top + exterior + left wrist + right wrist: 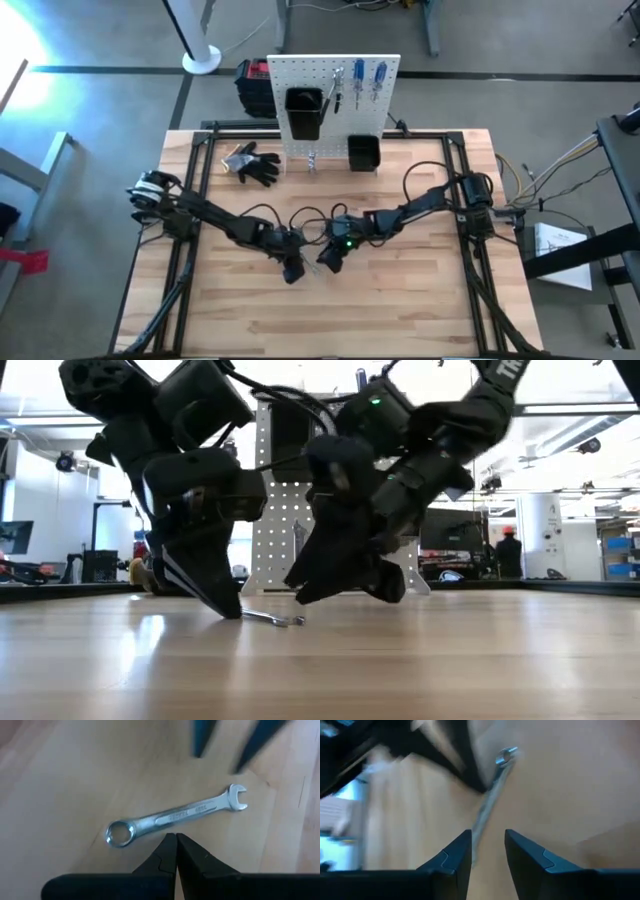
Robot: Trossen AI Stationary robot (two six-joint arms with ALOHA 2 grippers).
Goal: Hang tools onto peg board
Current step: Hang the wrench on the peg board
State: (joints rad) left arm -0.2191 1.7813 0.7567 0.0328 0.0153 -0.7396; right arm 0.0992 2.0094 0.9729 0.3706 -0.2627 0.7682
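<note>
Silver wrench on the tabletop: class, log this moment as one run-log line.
slim silver wrench: flat on wood table | left claw: shut beside it | right claw: open over it

Grey concrete floor, white fan base, bright ceiling lights, distant person, blue bins

Stamped marking along wrench shank, too blurred to read. White letters "TR" on dark arm above wrench.

Four views, one shared tabletop

Overhead looks down at a slant; the low camera looks level across the table; both wrist cameras hover close over one wrench.
</note>
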